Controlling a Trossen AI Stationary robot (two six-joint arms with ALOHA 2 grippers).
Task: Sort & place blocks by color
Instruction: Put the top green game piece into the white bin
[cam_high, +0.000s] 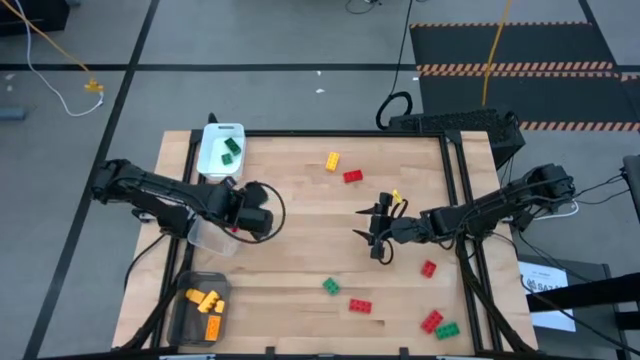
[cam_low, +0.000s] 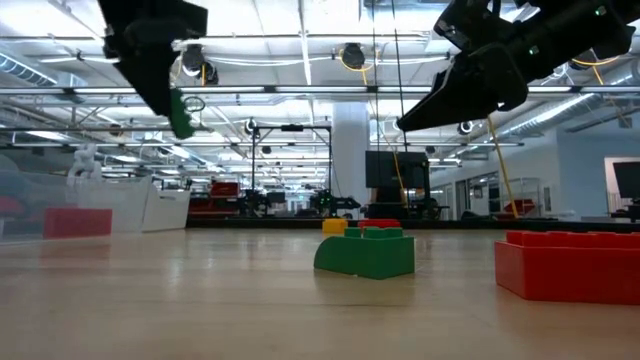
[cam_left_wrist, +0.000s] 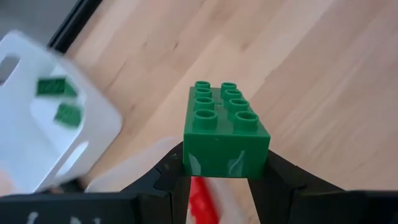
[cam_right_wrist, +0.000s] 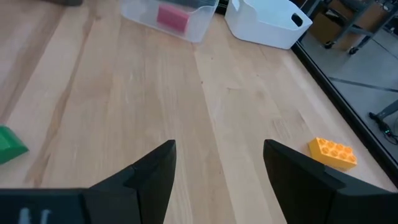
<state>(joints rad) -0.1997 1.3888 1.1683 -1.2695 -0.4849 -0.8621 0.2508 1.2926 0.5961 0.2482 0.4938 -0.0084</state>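
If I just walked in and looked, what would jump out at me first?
Probably the green block pinched in the left gripper, up off the table near the white tray that already has green blocks inside. Next, the right gripper hanging over the middle of the table with its jaws partly open and holding nothing, a yellow block lying close by. Red and green blocks sit scattered along the table's near edge.

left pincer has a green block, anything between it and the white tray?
Nothing visible. The left pincer holds the green block above the edge of the clear tray, with the white tray holding two green blocks just beyond. The clear tray with a red block sits below the pincer, not toward the white tray.
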